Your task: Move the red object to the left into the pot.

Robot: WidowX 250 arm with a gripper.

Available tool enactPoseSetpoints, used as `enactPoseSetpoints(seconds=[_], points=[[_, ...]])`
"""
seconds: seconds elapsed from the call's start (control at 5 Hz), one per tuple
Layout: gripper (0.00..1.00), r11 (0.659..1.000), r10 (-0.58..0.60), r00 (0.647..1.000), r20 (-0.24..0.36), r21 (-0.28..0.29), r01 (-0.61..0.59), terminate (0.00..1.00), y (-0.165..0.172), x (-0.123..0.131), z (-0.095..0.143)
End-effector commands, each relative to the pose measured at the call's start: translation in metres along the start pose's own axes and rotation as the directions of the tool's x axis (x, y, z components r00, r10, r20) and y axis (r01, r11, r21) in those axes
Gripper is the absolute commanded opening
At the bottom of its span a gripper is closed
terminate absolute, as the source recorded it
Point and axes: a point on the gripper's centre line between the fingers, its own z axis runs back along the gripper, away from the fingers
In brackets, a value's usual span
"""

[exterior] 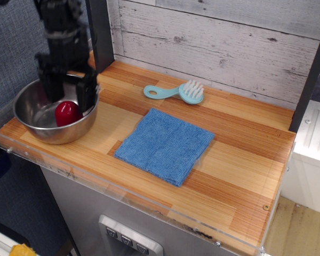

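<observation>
The red object (67,113), a small glossy dark-red dome, lies inside the pot (29,127), a wide shiny steel bowl at the left end of the wooden counter. My gripper (66,96) hangs just inside the pot's far side, a little above the red object. Its black fingers are spread apart and hold nothing. The arm above it is blurred by motion.
A blue cloth (165,145) lies flat in the middle of the counter. A light-blue brush (177,92) lies behind it near the plank wall. A dark post (100,34) stands just behind the pot. A clear rim edges the counter front.
</observation>
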Motion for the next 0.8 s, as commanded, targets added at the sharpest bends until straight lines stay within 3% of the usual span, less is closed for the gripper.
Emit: enactPoseSetpoints(seconds=[0.0, 0.4, 0.6], points=[[1.00, 0.998, 0.010, 0.997, 0.078, 0.055, -0.014, 0.00, -0.016, -0.009, 0.051], [1.00, 0.999, 0.010, 0.983, 0.185, 0.050, -0.020, 0.00, -0.044, -0.011, 0.107], [1.00, 0.998, -0.014, 0.977, 0.213, 0.061, 0.001, 0.00, -0.094, 0.002, 0.129]])
